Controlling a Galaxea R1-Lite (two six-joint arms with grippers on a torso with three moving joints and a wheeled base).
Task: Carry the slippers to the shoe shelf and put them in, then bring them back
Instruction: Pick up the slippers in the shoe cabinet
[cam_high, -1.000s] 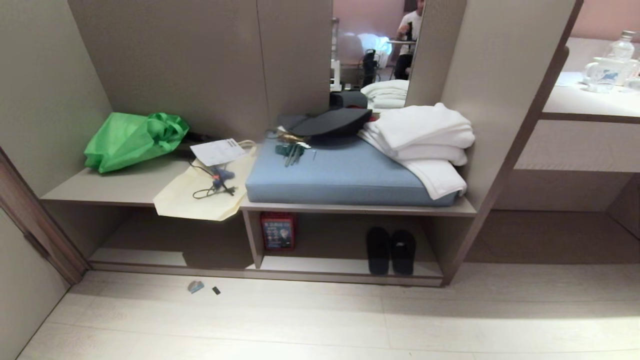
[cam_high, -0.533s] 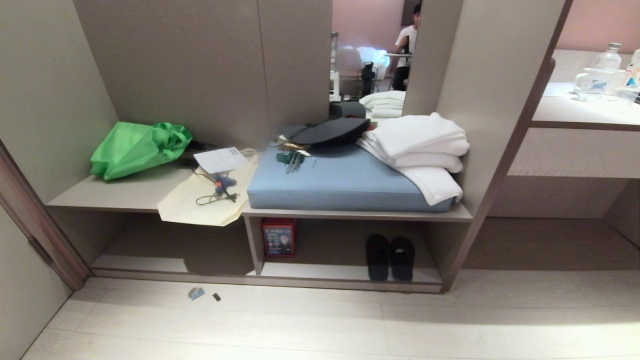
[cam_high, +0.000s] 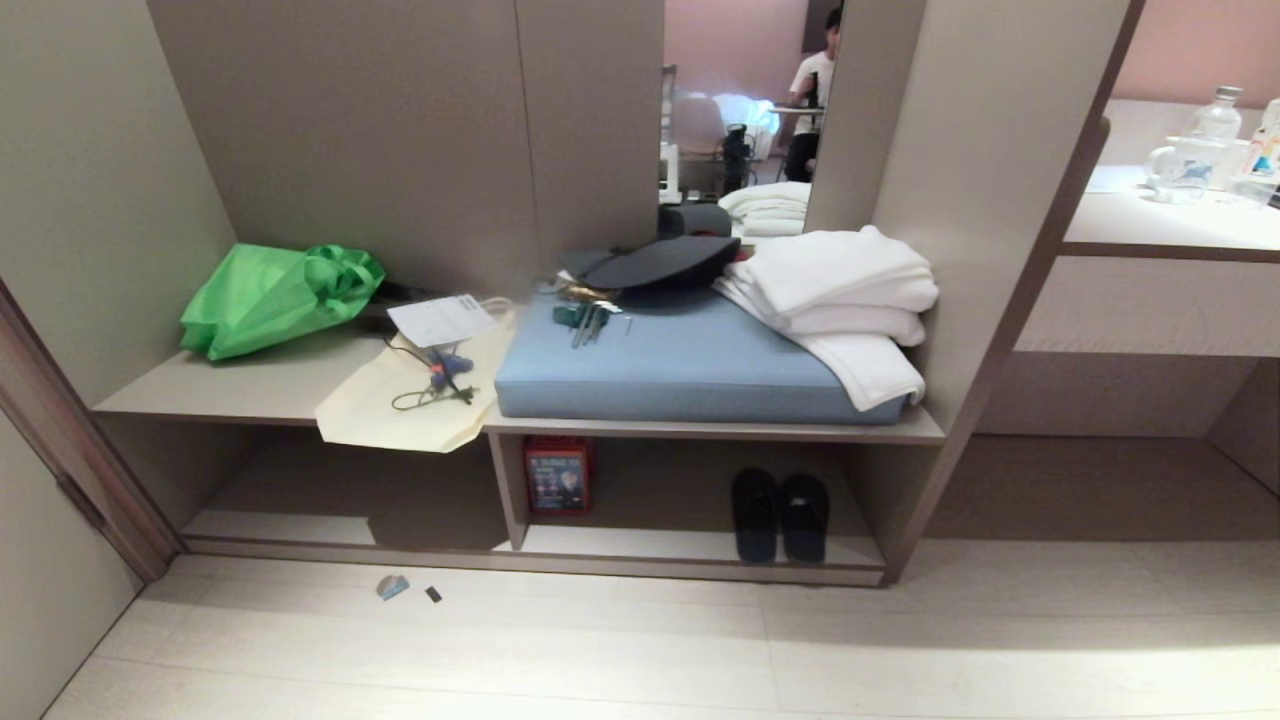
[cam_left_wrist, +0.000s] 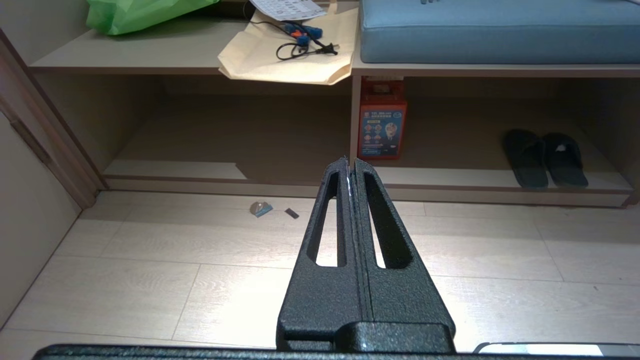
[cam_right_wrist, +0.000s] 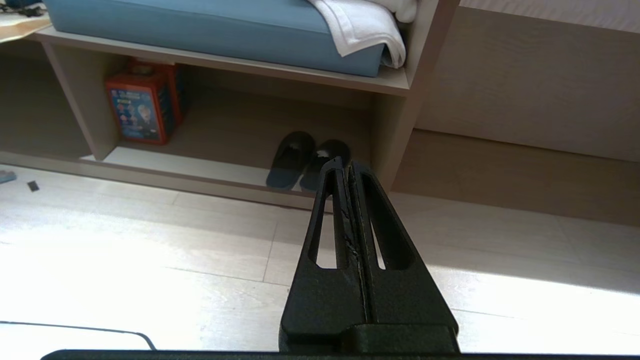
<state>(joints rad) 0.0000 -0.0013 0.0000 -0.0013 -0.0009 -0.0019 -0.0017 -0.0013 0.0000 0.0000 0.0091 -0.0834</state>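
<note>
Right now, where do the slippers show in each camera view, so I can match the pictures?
Head view: the slippers sit side by side in the shoe shelf's right cubby, low and right of centre.
Left wrist view: slippers far right, mid-height.
Right wrist view: slippers centre, just beyond the shut jaws.
Shared landmark: the red box by the divider.

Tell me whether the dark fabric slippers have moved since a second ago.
No. The dark fabric slippers sit unchanged beside the shoe shelf's right wall; only the camera tilted.
</note>
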